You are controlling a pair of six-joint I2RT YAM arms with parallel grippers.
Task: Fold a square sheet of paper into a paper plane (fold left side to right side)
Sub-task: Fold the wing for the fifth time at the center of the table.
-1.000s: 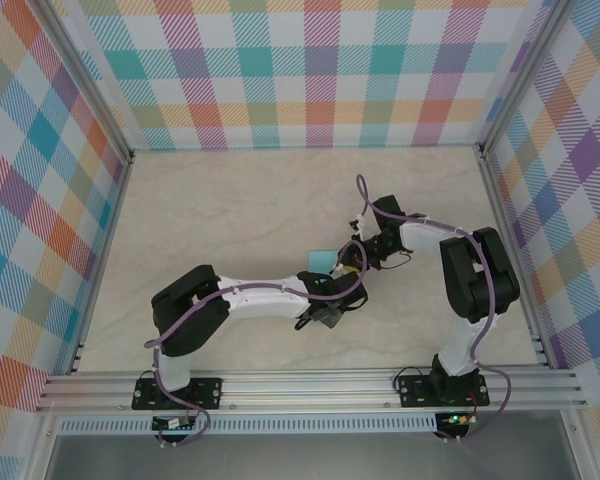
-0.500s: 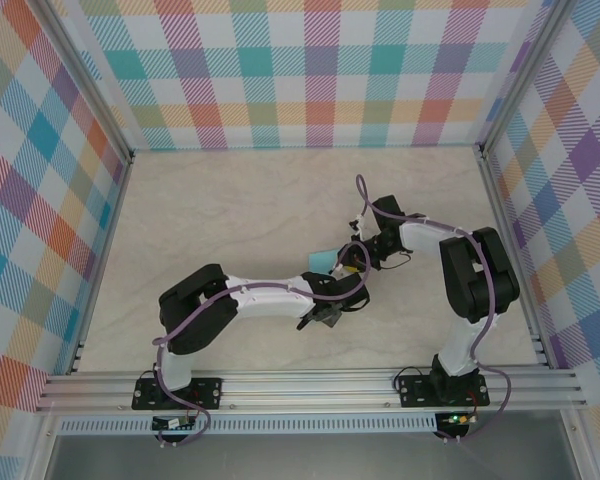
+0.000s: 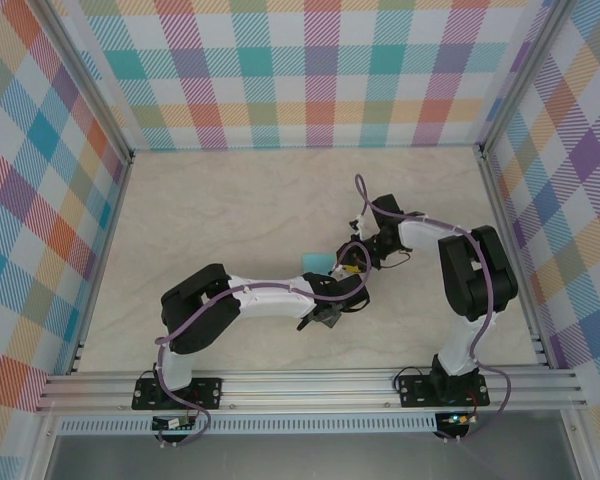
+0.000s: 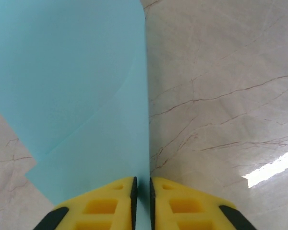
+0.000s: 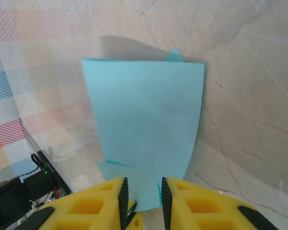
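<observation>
The sheet (image 3: 318, 262), lying mid-table (image 3: 230, 210) between both arms, is pinched at its near edge by the left gripper (image 4: 142, 203), its length running straight ahead, while another edge is straddled by the slightly parted right gripper (image 5: 141, 201).

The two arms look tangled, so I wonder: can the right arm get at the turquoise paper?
Likely yes: the turquoise paper lies directly before the right arm, its near edge between that arm's parted jaws, with nothing blocking.
</observation>
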